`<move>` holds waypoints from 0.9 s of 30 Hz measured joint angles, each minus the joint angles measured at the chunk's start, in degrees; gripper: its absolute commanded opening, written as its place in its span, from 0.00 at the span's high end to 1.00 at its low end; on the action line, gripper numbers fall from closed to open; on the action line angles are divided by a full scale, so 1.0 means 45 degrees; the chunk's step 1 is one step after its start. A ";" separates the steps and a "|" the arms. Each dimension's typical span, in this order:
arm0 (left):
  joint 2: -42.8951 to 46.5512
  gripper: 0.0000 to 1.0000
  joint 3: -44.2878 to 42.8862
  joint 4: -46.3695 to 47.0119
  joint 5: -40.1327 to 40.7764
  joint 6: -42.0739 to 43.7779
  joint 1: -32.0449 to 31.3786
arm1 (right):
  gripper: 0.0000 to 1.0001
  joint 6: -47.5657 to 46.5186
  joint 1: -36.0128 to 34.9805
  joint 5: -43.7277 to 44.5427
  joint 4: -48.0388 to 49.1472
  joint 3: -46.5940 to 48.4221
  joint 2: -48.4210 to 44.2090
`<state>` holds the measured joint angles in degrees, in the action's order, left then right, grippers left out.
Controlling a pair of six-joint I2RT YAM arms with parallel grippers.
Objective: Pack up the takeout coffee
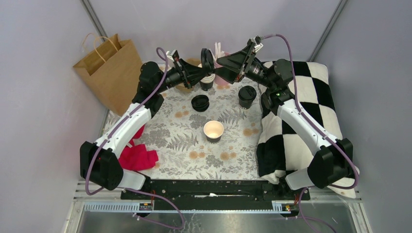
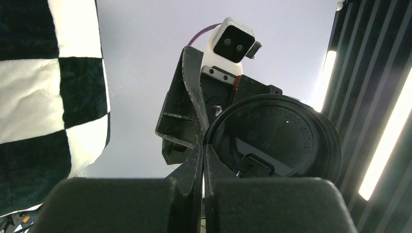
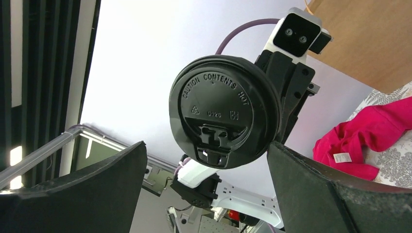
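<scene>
Lid (image 3: 224, 116) pinched in closed left gripper (image 2: 203, 155); lettering crisp from right wrist alone, framed by wide-spread right gripper (image 3: 205, 153).

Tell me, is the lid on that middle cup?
Off: the cup stands open, cream inside showing; left gripper pinches a lid aloft.

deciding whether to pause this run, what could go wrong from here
1. The left gripper pinches the round black plastic lid by its rim only, so the lid may twist or slip.
2. The open right gripper faces the lid; closing off-centre could knock it loose.
3. A dropped lid would likely fall near the open black paper cup, not the nested stack of paper cups.
</scene>
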<state>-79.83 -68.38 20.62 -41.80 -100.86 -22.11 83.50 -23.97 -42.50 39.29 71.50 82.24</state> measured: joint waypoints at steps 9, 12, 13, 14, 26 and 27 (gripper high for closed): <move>0.0136 1.00 0.0087 0.0044 -0.0010 0.0049 0.0000 | 0.00 -0.0092 0.0000 0.0092 -0.0238 0.0049 0.0000; 0.0136 1.00 0.0083 -0.0316 -0.0015 0.0219 0.0000 | 0.00 -0.0466 0.0000 0.0146 -0.0719 0.0102 -0.0005; 0.0136 1.00 0.0083 -0.0369 -0.0015 0.0248 0.0000 | 0.00 -0.0559 0.0000 0.0165 -0.0865 0.0131 -0.0005; 0.0136 1.00 0.0083 -0.0398 -0.0015 0.0311 0.0000 | 0.00 -0.0617 -0.0005 0.0199 -0.0937 0.0136 -0.0005; 0.0136 1.00 0.0083 -0.0466 -0.0015 0.0374 0.0000 | 0.00 -0.0345 -0.0005 0.0238 -0.0520 0.0121 -0.0005; 0.0136 1.00 0.0083 -0.0466 -0.0015 0.0374 0.0000 | 0.00 -0.0325 -0.0005 0.0238 -0.0495 0.0117 -0.0005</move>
<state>-79.22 -68.01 18.52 -41.87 -99.18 -22.11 82.04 -23.99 -41.43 37.06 72.03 82.21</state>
